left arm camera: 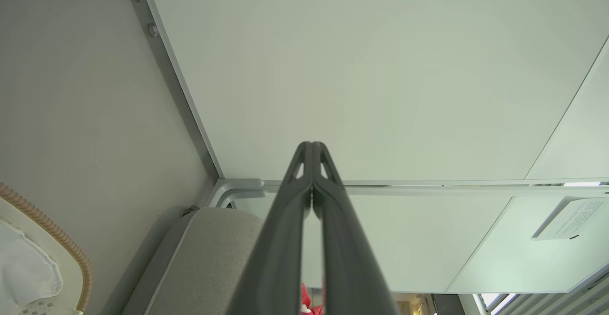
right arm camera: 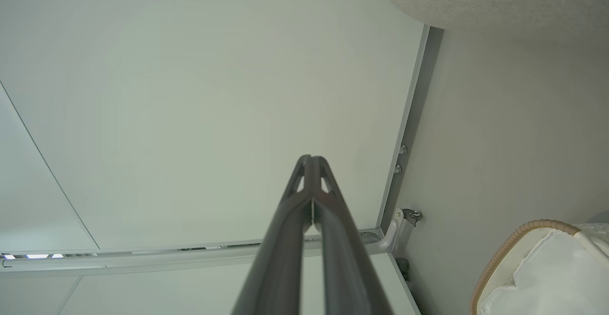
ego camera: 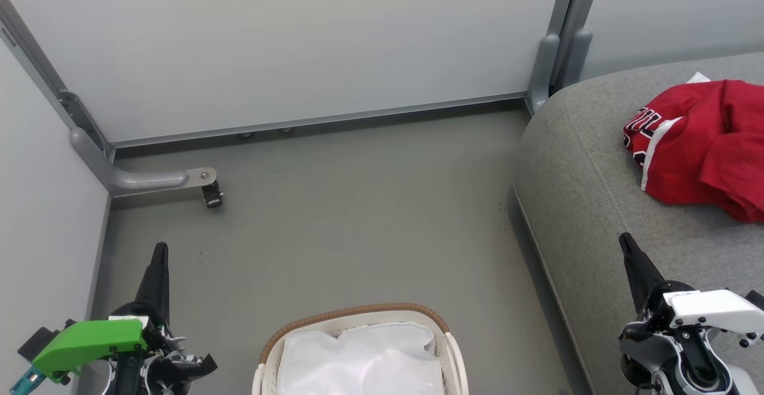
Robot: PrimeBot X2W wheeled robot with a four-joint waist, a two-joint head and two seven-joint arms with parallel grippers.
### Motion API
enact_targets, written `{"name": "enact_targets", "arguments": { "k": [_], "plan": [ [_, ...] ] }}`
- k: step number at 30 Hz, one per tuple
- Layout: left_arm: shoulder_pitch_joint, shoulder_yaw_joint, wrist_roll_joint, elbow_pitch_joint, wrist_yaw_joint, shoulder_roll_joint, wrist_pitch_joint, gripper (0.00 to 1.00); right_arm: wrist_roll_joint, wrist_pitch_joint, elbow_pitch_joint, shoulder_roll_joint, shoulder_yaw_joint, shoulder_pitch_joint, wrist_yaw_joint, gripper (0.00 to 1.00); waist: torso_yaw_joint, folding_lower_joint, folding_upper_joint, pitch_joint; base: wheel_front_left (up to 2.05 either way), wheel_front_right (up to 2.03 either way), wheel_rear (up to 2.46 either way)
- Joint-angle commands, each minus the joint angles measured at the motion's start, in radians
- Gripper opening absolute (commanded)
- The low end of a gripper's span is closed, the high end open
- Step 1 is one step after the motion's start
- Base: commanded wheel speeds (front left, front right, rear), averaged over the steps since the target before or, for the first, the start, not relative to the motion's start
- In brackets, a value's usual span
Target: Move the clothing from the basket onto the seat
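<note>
Both the left gripper (ego camera: 160,252) and right gripper (ego camera: 625,243) hang closed and empty, the clothing (ego camera: 704,144) lies on the seat (ego camera: 585,162), and the basket (ego camera: 352,312), where visible, holds just its liner (ego camera: 364,359), so the task looks done, needing no further grasp

You'll see the floor (ego camera: 358,204) carrying the basket (ego camera: 358,311), well apart from the wall edge. On your seat (ego camera: 585,204), the clothing (ego camera: 704,144) lies near its rounded far corner.
</note>
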Motion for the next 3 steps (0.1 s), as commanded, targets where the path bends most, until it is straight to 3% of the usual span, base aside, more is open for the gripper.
{"name": "enact_targets", "arguments": {
  "k": [1,3],
  "plan": [
    [-0.012,0.002,-0.003,-0.001,0.0,0.002,0.003,0.0,0.004,0.003,-0.004,-0.006,-0.002,0.01,0.0,0.0,0.0,0.0,0.0,0.0,0.0,0.0,0.0],
    [-0.012,0.002,-0.003,-0.001,0.0,0.002,0.003,0.0,0.004,0.003,-0.004,-0.006,-0.002,0.01,0.0,0.0,0.0,0.0,0.0,0.0,0.0,0.0,0.0]
  ]
}}
